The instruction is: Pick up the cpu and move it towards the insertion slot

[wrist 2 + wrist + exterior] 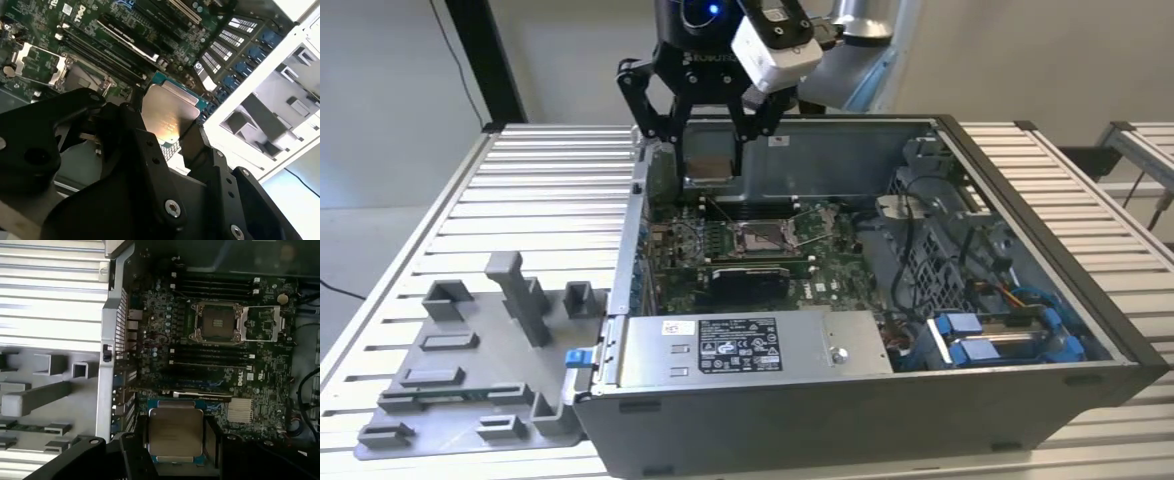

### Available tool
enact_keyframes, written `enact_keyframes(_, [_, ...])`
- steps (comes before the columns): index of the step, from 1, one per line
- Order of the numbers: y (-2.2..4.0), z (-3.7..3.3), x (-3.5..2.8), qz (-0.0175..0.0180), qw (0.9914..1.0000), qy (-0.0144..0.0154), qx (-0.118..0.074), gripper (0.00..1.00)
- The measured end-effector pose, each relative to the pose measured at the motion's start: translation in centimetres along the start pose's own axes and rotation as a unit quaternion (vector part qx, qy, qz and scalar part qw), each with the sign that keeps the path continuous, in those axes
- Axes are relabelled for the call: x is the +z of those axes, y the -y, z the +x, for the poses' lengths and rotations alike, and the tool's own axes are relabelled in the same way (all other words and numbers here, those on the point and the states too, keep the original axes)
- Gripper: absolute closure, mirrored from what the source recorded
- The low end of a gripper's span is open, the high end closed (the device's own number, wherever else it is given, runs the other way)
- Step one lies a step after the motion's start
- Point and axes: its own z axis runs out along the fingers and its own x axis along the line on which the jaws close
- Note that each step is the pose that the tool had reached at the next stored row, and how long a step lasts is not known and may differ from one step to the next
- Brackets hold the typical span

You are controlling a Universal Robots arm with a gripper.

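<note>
Bright, even light on the slatted table (454,200), computer case (854,410) interior shadowed and dim, warm glare patch on the cpu (165,117) in the second wrist view.

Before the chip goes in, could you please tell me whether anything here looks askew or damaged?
Nothing stands out. The cpu sits flat and square in the hand, held above the motherboard. The insertion slot lies open with its cover swung aside, and I see nothing lying in it.
</note>
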Motion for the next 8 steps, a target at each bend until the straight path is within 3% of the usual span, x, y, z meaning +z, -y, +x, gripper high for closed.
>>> enact_keyframes(8, [-0.18,-2.47,-0.03,0.0000,1.00000,0.0000,0.000,1.00])
